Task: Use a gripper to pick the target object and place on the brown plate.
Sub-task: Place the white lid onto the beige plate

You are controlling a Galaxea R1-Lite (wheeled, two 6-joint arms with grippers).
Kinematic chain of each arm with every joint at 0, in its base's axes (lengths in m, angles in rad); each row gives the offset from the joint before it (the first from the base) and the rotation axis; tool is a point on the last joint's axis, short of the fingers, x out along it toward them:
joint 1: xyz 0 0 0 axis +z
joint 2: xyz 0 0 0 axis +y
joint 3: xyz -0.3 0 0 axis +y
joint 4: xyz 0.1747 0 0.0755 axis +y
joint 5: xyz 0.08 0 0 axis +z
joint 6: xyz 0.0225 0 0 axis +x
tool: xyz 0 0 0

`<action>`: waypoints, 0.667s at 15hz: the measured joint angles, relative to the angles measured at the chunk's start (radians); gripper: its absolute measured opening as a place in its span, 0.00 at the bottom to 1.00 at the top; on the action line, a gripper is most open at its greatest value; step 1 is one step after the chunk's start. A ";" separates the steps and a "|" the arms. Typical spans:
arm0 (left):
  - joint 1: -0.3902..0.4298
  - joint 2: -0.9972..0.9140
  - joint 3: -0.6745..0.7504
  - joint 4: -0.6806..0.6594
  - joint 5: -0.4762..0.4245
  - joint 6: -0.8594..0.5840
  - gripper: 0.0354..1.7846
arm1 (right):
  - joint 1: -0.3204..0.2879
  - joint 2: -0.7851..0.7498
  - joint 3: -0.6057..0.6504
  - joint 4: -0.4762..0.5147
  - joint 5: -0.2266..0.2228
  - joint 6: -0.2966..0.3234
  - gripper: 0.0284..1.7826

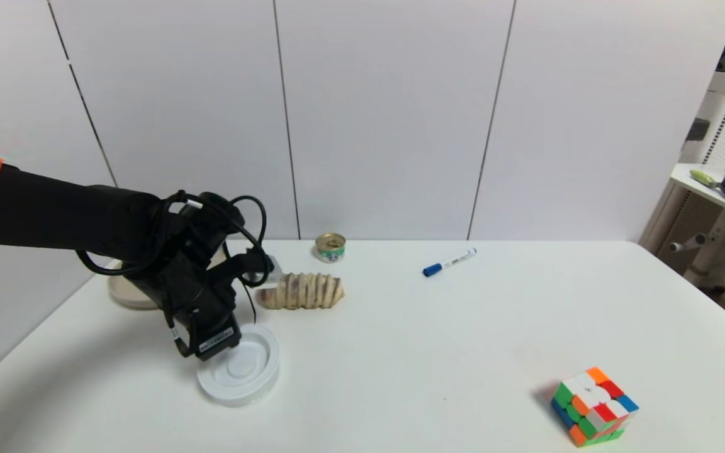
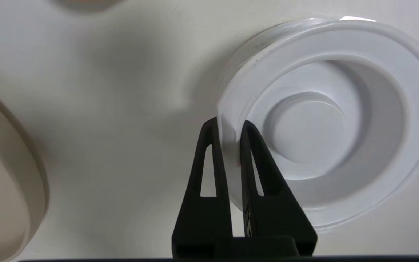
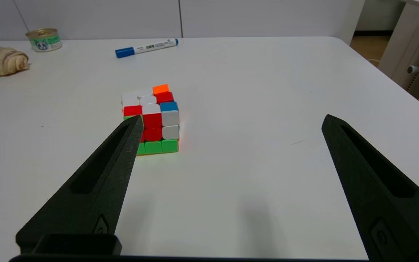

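The left gripper (image 2: 227,127) is pinched shut on the rim of the white ringed disc (image 1: 240,368), one finger outside the wall and one inside, so the grasp looks made. Whether the disc has left the table (image 1: 400,352) I can't tell; it sits right under the claw, low and near the surface. The carry and the set-down are still to do, I'd say: the brown plate (image 1: 124,290) lies just behind the claw, toward the wall, bare as far as it shows. Off to the claw's far side rest a striped shell-like thing (image 1: 303,291), a small tin can (image 1: 330,247), a blue-capped marker (image 1: 449,262) and a colour cube (image 1: 594,407). The right gripper (image 3: 231,125) hangs wide open near that cube, idle. White panelled walls behind, a side table at the room's edge.
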 joint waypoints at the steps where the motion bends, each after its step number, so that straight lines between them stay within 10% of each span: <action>1: 0.001 -0.013 -0.010 0.000 0.000 -0.006 0.07 | 0.000 0.000 0.000 0.000 -0.001 0.000 0.95; 10: 0.261 -0.044 -0.309 -0.042 -0.013 -0.036 0.07 | 0.000 0.000 0.000 0.000 0.000 0.000 0.95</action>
